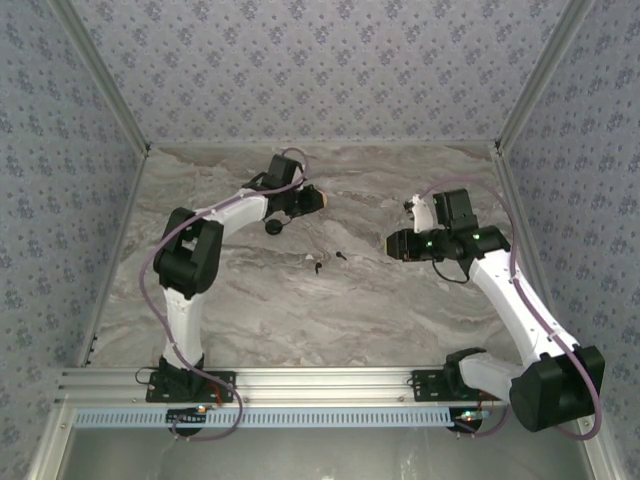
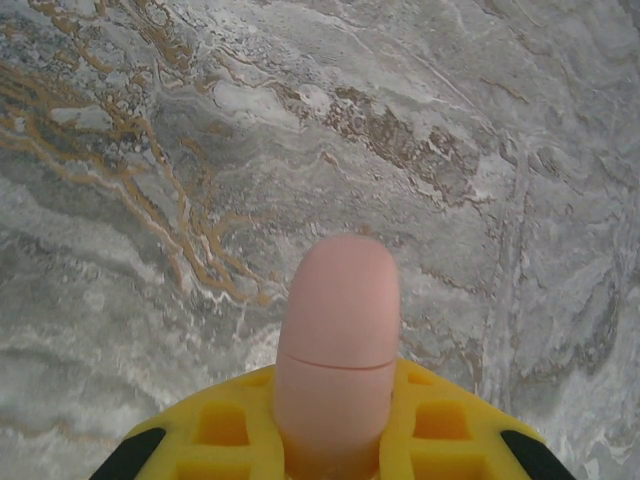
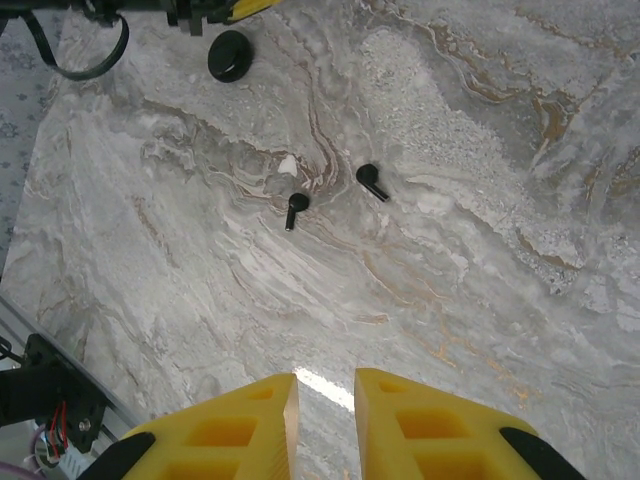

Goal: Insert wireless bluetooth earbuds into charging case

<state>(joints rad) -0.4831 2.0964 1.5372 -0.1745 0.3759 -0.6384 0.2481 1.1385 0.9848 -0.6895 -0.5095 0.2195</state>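
Left end effector [image 2: 338,440] is clamped on the pink charging case [image 2: 338,310], whose rounded end points out over the bench [image 2: 150,150]. A seam runs across the case and it looks closed, so the lid probably needs opening before anything goes in. Gripping it by the base likely steadies it as a target while the other arm does the picking.

Right end effector [image 3: 326,385] hangs with its fingers a narrow gap apart and nothing between them. It looks down on two black stemmed pieces lying loose on the marble: the first earbud [image 3: 295,210], and at its 2 o'clock, near but not touching, the second earbud [image 3: 371,181]. A round black disc [image 3: 230,55] sits at 11 o'clock from them, well apart.
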